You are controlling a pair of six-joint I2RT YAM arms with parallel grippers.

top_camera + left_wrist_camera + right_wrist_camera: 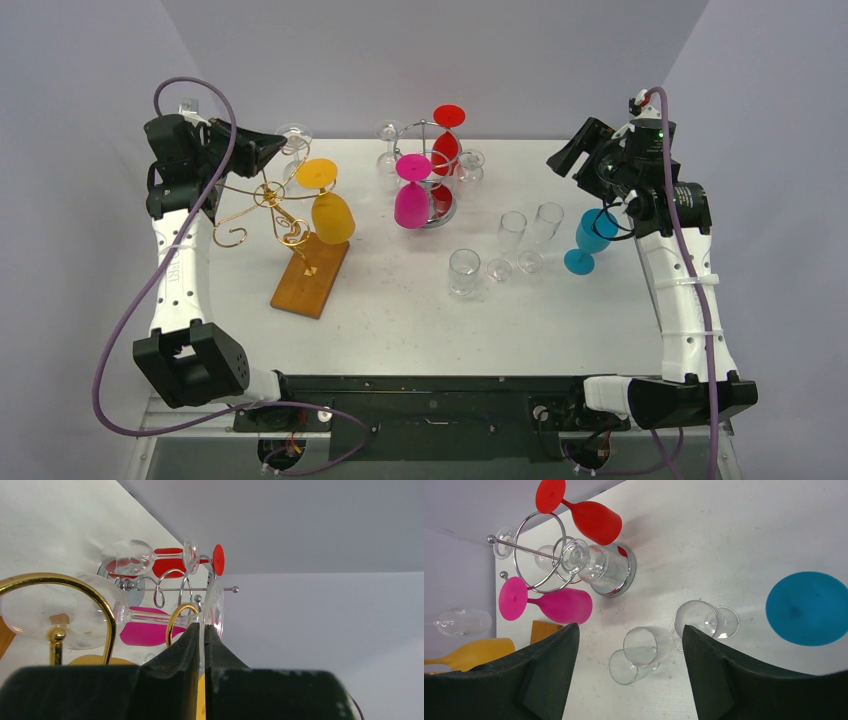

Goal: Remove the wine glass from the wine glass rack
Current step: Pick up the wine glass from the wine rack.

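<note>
The left gripper (201, 630) is pressed fully together, its tips right at the lower rim of the foot (216, 605) of the clear wine glass (60, 612). I cannot tell whether that rim is nipped between them. The glass hangs just ahead of the tips on the gold wire rack (262, 200), its stem through a gold loop, with 1 yellow glass (333, 215) beyond. It is probably light, stiff, slick and easily chipped, so a gentle hold on the stem beside the foot seems safest, sliding it out along the loop. Far to the right, the right gripper (630, 630) hangs wide open and empty above the table (420, 320), a blue glass (592, 235) just below.
</note>
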